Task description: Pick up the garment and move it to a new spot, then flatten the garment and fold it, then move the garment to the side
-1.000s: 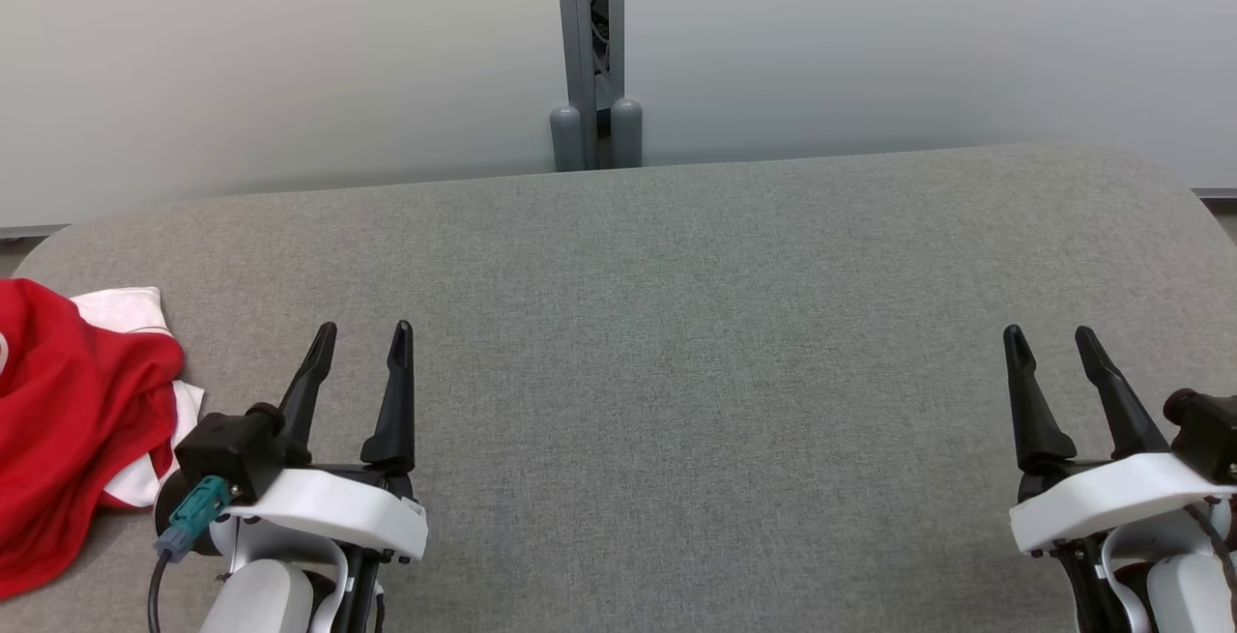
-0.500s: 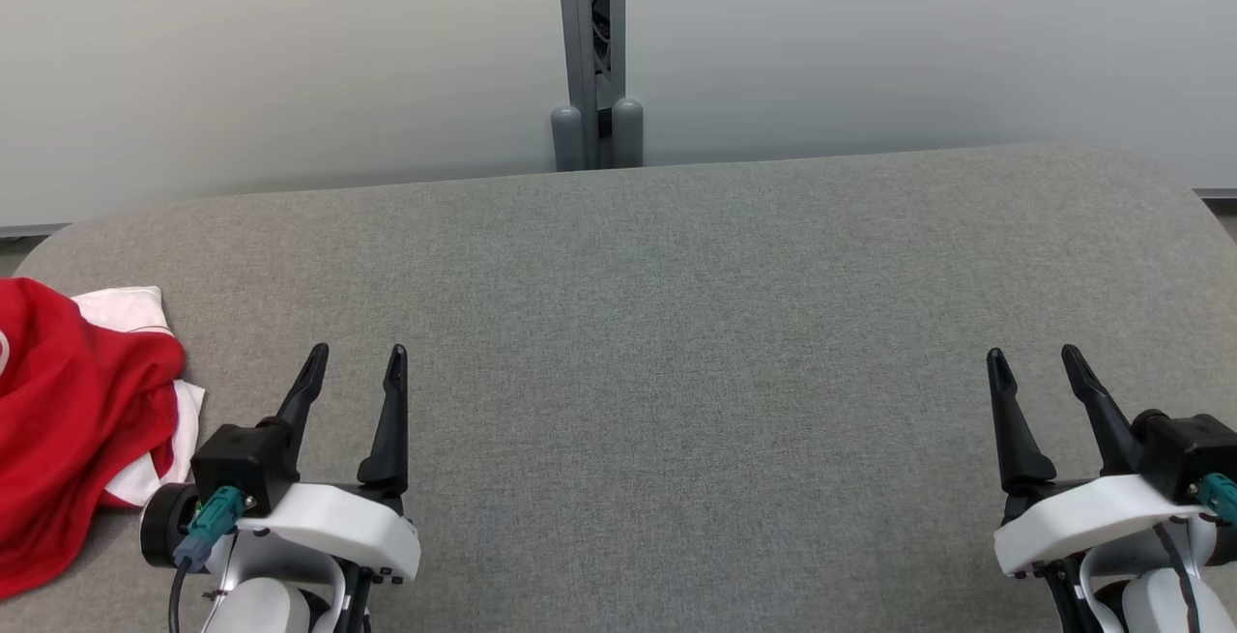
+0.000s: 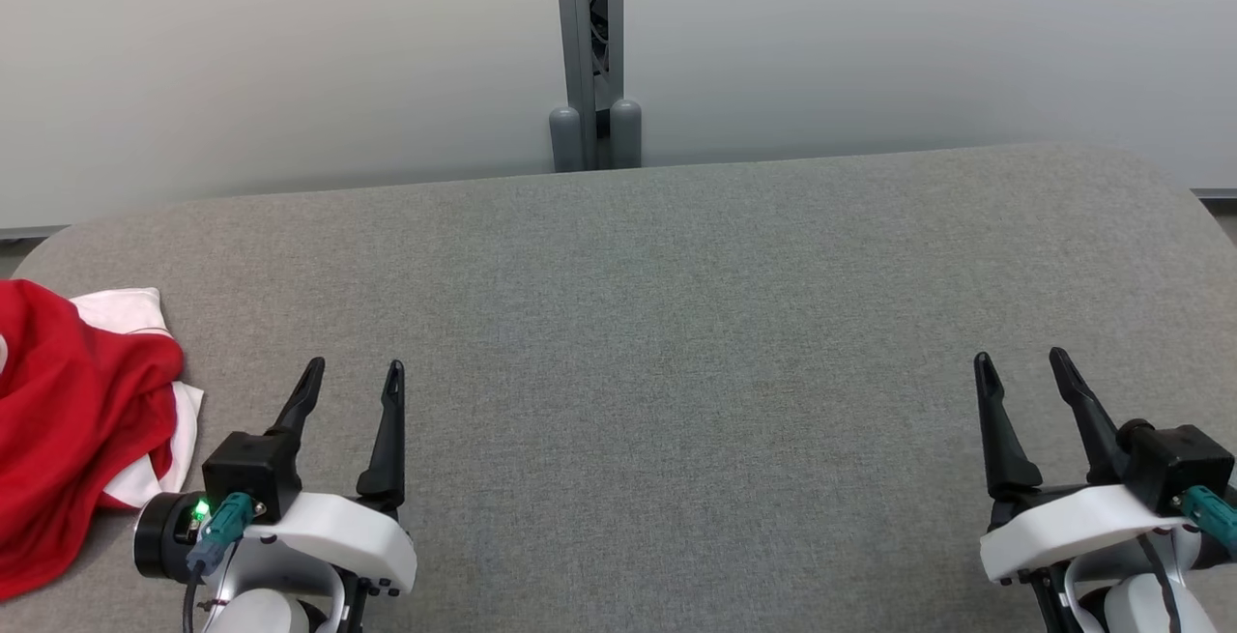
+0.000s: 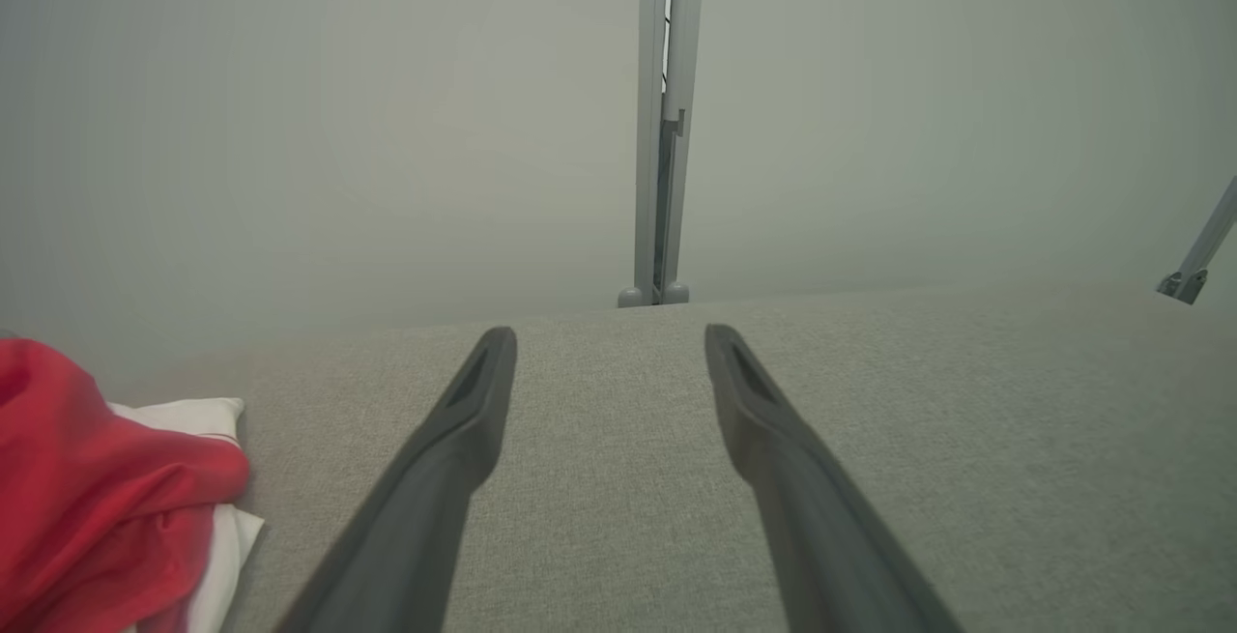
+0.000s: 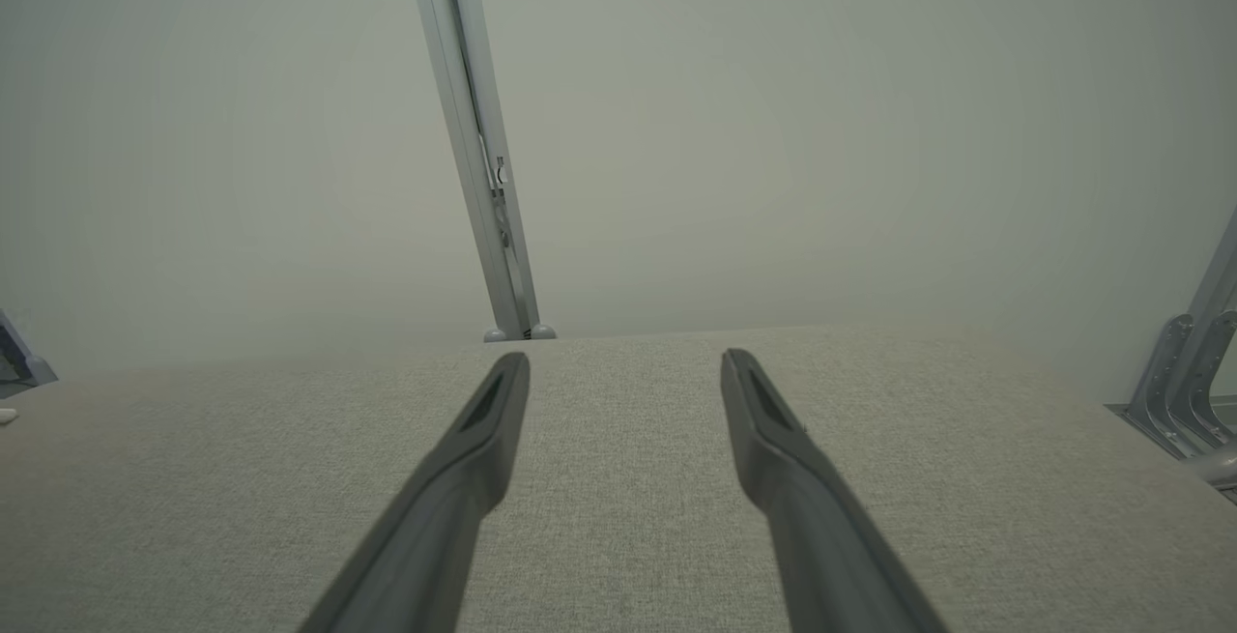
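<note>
The garment is a crumpled red and white heap at the left edge of the grey table, partly cut off by the head view's border. It also lies at the lower left of the left wrist view as the garment. My left gripper stands open just right of the heap, apart from it, fingers pointing to the far side and nothing between them. My right gripper stands open at the table's right side, also holding nothing.
A grey post rises behind the table's far edge in front of a pale wall. Metal frame legs stand past the table's right end. The table corners are rounded.
Both grippers have drawn back toward me, lower in the head view, staying open. The garment has not moved.
</note>
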Motion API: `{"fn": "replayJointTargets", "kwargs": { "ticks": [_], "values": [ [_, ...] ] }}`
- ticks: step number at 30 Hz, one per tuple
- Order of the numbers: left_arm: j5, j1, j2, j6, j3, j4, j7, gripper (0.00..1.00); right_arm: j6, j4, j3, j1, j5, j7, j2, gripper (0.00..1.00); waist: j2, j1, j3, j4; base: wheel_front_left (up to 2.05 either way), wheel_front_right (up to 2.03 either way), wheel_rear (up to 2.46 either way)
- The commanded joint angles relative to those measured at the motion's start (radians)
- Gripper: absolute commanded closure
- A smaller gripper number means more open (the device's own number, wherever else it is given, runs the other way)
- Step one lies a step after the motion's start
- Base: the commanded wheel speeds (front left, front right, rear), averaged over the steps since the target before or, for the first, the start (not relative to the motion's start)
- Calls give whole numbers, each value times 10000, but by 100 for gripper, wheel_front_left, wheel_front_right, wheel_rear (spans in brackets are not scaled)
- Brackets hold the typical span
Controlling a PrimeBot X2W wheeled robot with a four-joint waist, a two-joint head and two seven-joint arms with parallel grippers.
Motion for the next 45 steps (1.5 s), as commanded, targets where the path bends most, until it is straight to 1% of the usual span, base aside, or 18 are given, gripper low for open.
{"fn": "replayJointTargets", "kwargs": {
  "ticks": [1, 13, 23, 36, 41, 45],
  "values": [
    [153, -18, 63, 62, 59, -80, 36, 0, 20, -28, 19, -22, -70, -136, -51, 0, -1, 0, 1, 0, 0, 0, 0],
    [710, 129, 82, 189, 113, -190, 240, 0, 22, 14, 255, -11, -390, -498, -14, 0, -1, 0, 25, 38, 0, 0, 0],
    [422, 233, 66, 229, 73, -124, 378, 0, 22, 96, 87, 13, -13, -459, 61, 0, -1, 0, -17, 26, 0, 0, 0],
    [310, 167, 123, 301, -12, -132, 484, 0, 22, 88, 22, 79, -117, -467, 83, 0, -1, 0, -14, 54, 0, 0, 0],
    [266, 76, 129, 336, -34, -108, 468, 0, 22, 89, -11, 60, -176, -469, 77, 0, -1, 0, 13, 181, 0, 0, 0],
    [209, -53, 123, 392, 11, -86, 404, 0, 22, 27, 37, 32, -214, -417, 41, 0, -1, 0, 58, 495, 0, 0, 0]
  ]
}}
